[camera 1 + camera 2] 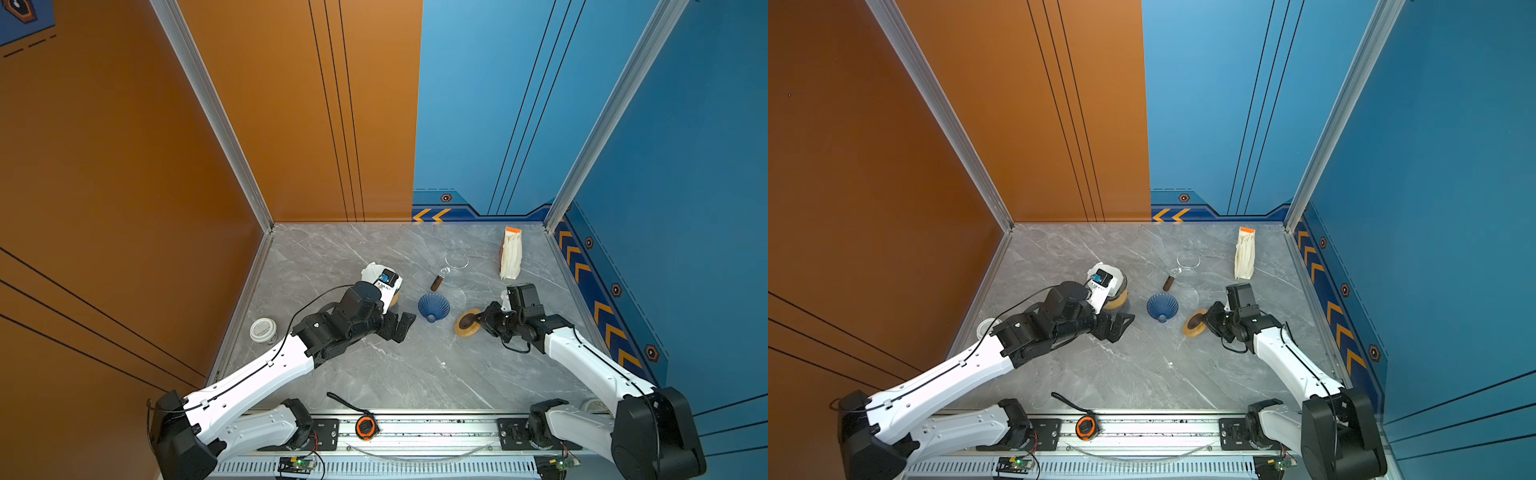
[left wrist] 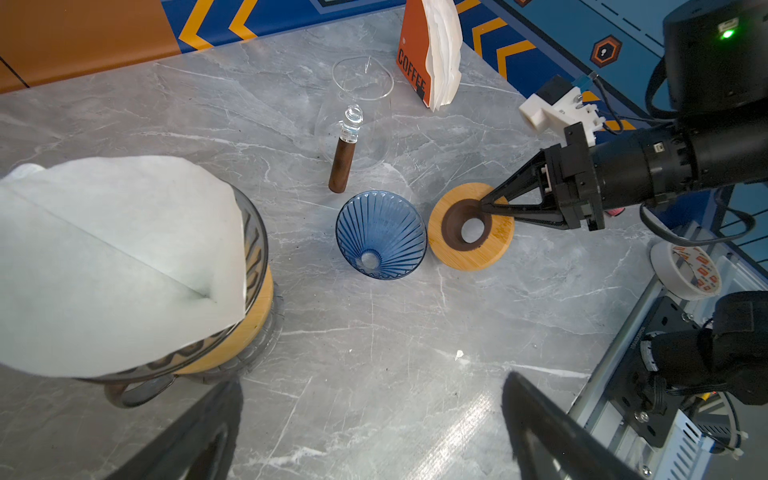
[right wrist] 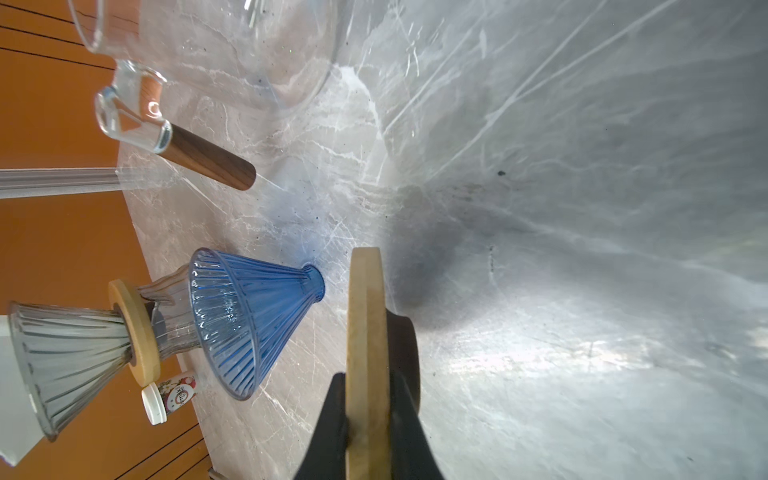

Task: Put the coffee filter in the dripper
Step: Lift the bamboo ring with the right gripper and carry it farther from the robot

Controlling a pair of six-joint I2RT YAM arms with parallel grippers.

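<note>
Coffee filter sits in the grey dripper on the bench's left side, point down, mouth up!
Left gripper hangs spread wide and empty near that dripper. One glass carafe, one filter pack standing at the back. Two drippers: the grey one, plus a blue dripper mid-bench, mouth up too. Two rings: a wooden collar under the grey dripper, and a wooden ring pinched face-to-face by the nearly closed right gripper.
</note>
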